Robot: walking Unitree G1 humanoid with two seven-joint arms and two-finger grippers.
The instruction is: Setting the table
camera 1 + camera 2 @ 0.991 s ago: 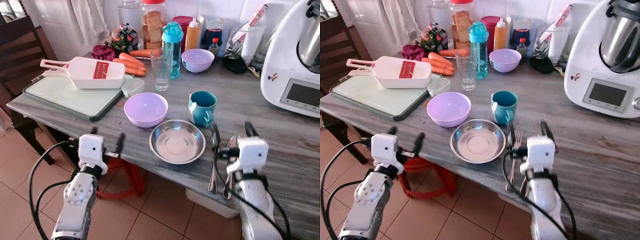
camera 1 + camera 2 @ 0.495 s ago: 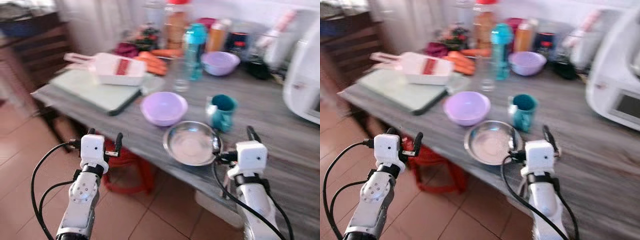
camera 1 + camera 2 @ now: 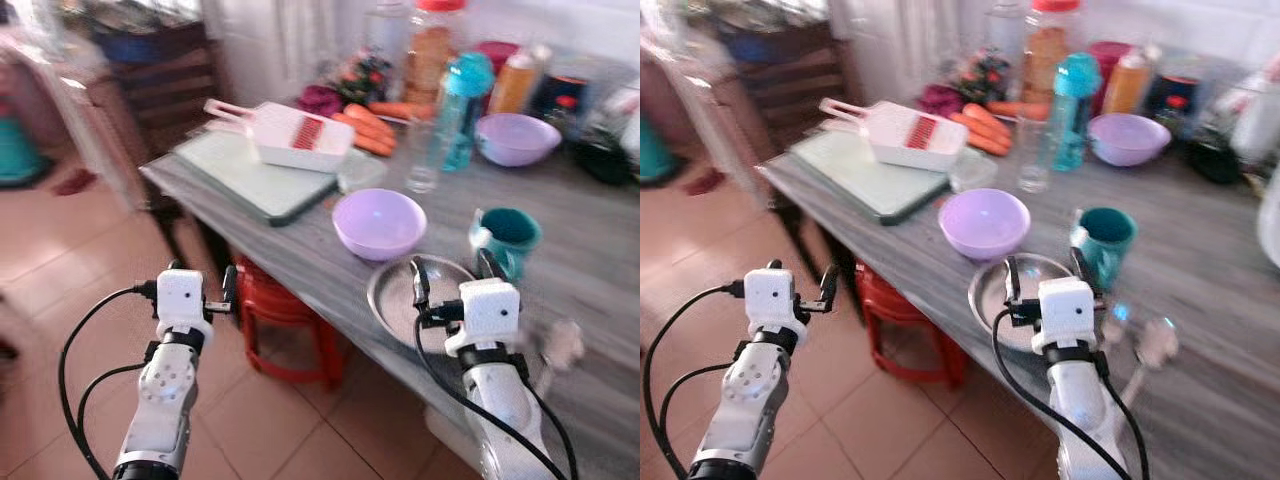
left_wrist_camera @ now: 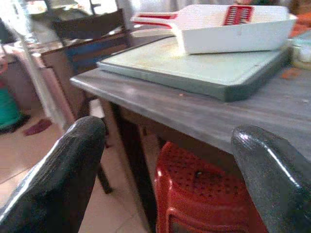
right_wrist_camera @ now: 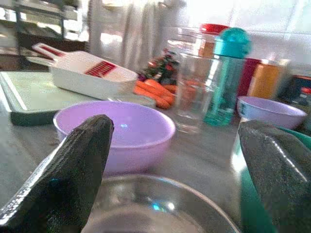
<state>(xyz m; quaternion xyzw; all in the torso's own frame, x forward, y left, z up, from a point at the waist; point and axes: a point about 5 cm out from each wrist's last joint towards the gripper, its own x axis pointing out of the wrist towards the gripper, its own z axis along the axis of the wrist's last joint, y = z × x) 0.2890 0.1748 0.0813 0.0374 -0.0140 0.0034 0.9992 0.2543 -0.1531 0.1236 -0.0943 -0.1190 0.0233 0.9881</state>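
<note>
Dishes wait near the table's front edge: the steel bowl (image 3: 415,295) with the purple bowl (image 3: 379,222) and teal mug (image 3: 506,238) behind it. The right gripper (image 3: 450,280) hovers over the steel bowl, fingers wide and empty. The left gripper (image 3: 201,290) hangs spread off the table, above the floor. Turning left looks next, though blur makes that uncertain; the red stool (image 3: 285,305) crowds the space below the edge.
</note>
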